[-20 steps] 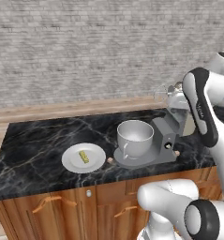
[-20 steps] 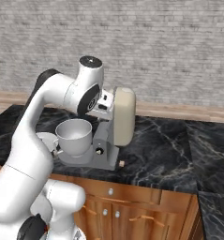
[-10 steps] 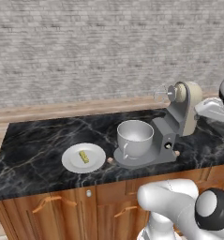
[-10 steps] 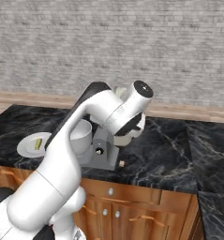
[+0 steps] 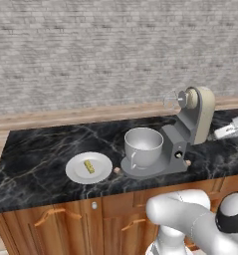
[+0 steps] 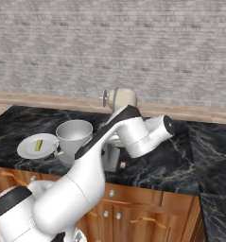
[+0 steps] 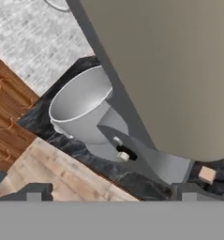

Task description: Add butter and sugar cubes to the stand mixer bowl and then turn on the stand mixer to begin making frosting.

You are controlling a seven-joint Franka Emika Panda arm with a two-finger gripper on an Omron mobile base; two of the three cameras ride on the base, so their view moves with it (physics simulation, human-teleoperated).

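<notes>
i see my hand [image 7: 111, 193] spread wide behind the stand mixer [image 5: 190, 124], a sugar cube [image 7: 207, 174] near the desk [image 5: 36, 164] edge.

White rounded arm [image 6: 86, 175], dark joint caps.

The white arm [image 6: 86, 165] rises from low down and bends over the counter to the right of the stand mixer [image 5: 192, 119]. The gripper [image 7: 111, 191] points at the mixer's back. Its two dark tips look spread apart, maybe open, holding nothing.
</notes>
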